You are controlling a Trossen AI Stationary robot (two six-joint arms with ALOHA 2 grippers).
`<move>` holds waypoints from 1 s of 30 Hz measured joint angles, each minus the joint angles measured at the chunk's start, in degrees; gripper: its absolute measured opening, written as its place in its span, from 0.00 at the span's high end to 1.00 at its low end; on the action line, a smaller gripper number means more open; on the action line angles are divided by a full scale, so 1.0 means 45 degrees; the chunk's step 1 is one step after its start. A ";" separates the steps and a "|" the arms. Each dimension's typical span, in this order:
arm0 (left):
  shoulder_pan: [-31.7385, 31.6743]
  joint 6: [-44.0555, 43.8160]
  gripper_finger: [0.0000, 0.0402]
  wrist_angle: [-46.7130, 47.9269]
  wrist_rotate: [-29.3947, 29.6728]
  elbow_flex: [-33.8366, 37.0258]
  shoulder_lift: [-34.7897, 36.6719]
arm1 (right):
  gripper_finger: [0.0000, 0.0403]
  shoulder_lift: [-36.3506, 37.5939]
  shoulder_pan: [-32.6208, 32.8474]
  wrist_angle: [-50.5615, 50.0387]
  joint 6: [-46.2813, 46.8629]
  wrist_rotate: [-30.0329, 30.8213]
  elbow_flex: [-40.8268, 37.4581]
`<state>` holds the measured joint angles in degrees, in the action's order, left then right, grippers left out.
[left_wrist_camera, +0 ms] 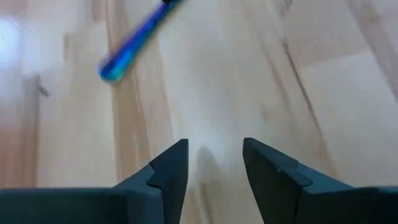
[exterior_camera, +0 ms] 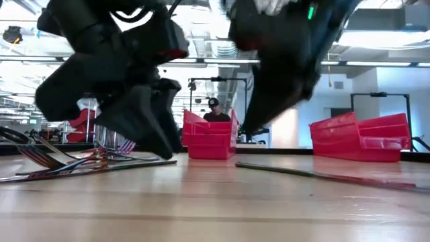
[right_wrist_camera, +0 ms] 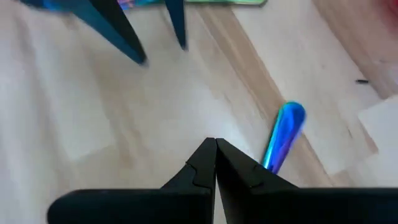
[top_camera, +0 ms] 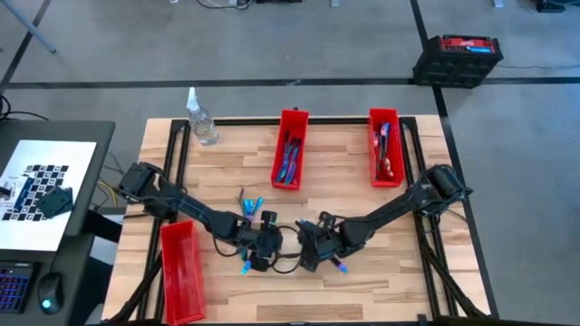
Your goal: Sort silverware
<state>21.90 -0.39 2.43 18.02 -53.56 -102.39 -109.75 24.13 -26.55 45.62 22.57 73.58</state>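
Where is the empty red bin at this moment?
In the high view, the empty red bin lies at the table's front left corner, beside the left arm, apart from the two filled red bins at the far edge.

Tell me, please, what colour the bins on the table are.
Red bins, clearest in the high view.

Low view: both arms fill the upper frame as dark blurred masses, cut off at the top edge, so which is which cannot be told there; the silverware pile (exterior_camera: 60,160) at left is partly hidden behind the nearer one. Left wrist view: a blue utensil handle (left_wrist_camera: 134,43) is blurred and runs off the top edge (fork, knife or spoon not determinable). Right wrist view: another blue handle (right_wrist_camera: 283,134) disappears behind the right gripper (right_wrist_camera: 215,149), and blurred utensils are clipped at the top.
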 joint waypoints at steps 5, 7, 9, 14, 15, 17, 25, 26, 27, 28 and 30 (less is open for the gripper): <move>-0.0396 0.0693 0.65 -0.1358 0.0001 0.0009 0.0024 | 1.00 0.0560 0.0545 -0.2020 0.2623 0.0314 -0.0005; -0.0558 0.0882 0.65 -0.1971 -0.0016 0.0004 -0.0071 | 1.00 0.0653 0.0867 -0.2947 0.3599 0.0221 0.0000; -0.0694 0.1172 0.65 -0.2485 -0.0285 0.0009 -0.0203 | 1.00 0.0665 0.1188 -0.3602 0.4238 -0.0081 0.0000; -0.0749 0.1314 0.65 -0.3480 -0.0471 -0.0148 -0.0186 | 1.00 0.0713 0.1755 -0.3827 0.4765 -0.0538 -0.0029; -0.0749 0.1362 0.65 -0.3381 -0.0473 -0.0311 -0.0189 | 1.00 0.0715 0.1792 -0.3707 0.4789 -0.0658 -0.0162; -0.0745 0.1481 0.65 -0.3241 -0.0495 -0.0755 -0.0257 | 1.00 0.0857 0.1810 -0.3363 0.4918 -0.0828 -0.0693; -0.0735 0.1316 0.65 -0.2110 -0.0520 -0.3827 -0.2607 | 1.00 0.2883 0.1679 0.0475 0.5430 -0.1134 -0.4452; -0.0725 0.1211 0.65 -0.1888 -0.0525 -0.4254 -0.2918 | 1.00 0.3178 0.1674 0.0806 0.5507 -0.1216 -0.4768; -0.0722 0.1091 0.65 -0.1587 -0.0525 -0.4678 -0.3272 | 1.00 0.3404 0.1674 0.0805 0.5529 -0.1299 -0.4984; -0.0703 0.1007 0.65 -0.1400 -0.0522 -0.5085 -0.3569 | 1.00 0.3628 0.1681 0.0813 0.5519 -0.1427 -0.5151; -0.0699 0.0954 0.65 -0.1013 -0.0520 -0.5793 -0.4140 | 1.00 0.3962 0.1749 0.1078 0.5473 -0.1747 -0.5478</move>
<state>18.75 3.91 -2.13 15.68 -79.63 -121.02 -91.92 32.00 -21.70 70.25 14.71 48.93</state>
